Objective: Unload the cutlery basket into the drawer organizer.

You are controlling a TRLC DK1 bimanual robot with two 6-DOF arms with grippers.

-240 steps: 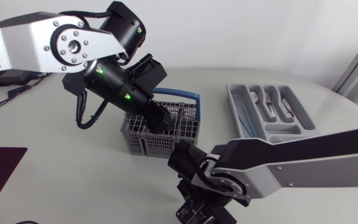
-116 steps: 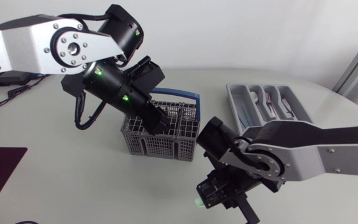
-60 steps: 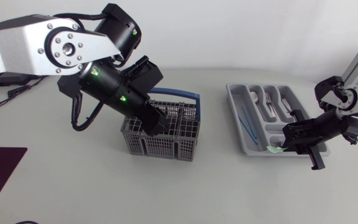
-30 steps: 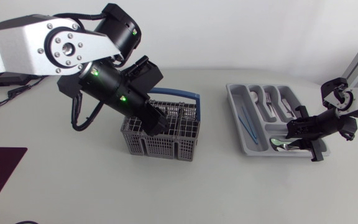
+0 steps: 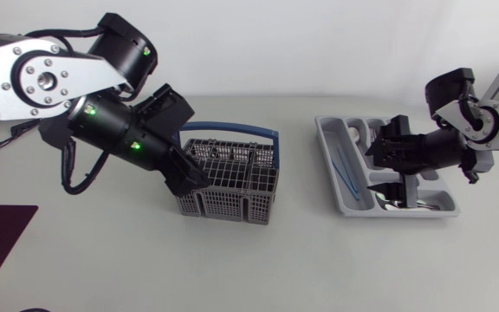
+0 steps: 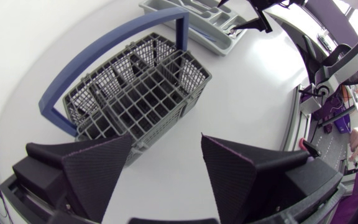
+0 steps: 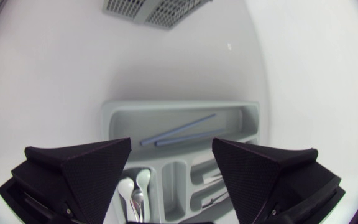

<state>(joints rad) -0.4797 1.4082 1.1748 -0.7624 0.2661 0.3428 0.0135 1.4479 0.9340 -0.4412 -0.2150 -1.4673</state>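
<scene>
Grey cutlery basket (image 5: 230,179) with blue handle sits mid desk (image 5: 102,251). Drawer organizer (image 5: 343,178) is well apart on the right side. Left claw (image 5: 193,179) hangs at the basket's left edge, fingers spread wide, nothing in it; in the wrist view the basket is just ahead of it. Right claw (image 5: 379,170) hovers over the organizer, fingers wide, gripping nothing. Two blue sticks (image 7: 179,132) lie in the long compartment, spoons (image 7: 135,183) in another.
</scene>
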